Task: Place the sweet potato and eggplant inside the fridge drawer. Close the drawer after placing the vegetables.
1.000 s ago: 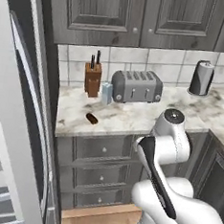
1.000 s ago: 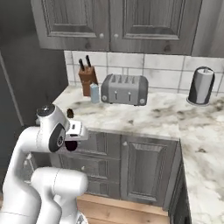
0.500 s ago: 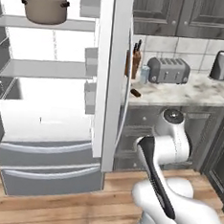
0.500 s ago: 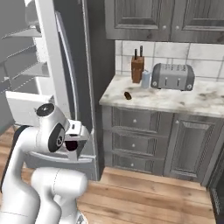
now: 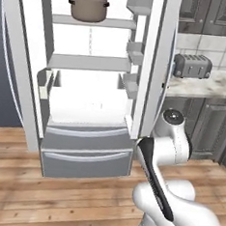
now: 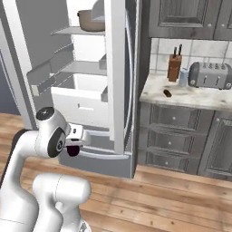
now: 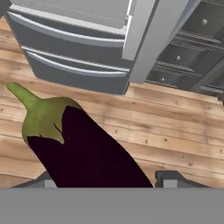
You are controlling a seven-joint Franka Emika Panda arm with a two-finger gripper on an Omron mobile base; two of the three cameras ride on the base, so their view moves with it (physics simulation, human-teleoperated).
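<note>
Eggplant [image 7: 83, 151] sitting pinched in gripper [image 7: 105, 179], low before open fridge. Glossy skin looking slippery, body firm; mid-body hold seeming safest. Sweet potato [image 6: 167, 93] lying on counter [image 6: 199, 97].

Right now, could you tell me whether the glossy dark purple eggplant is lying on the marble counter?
No, the eggplant sits between the gripper fingers above wooden floor.

Eggplant [image 7: 87, 153] seemingly between fingers [image 7: 168, 178]

One glossy dark purple eggplant [image 7: 83, 151] with a green cap, between the finger tips; ahead, two grey curved-handled drawer fronts [image 7: 65, 52], one brown pot [image 5: 88, 9], one silver toaster [image 6: 210, 75].
</note>
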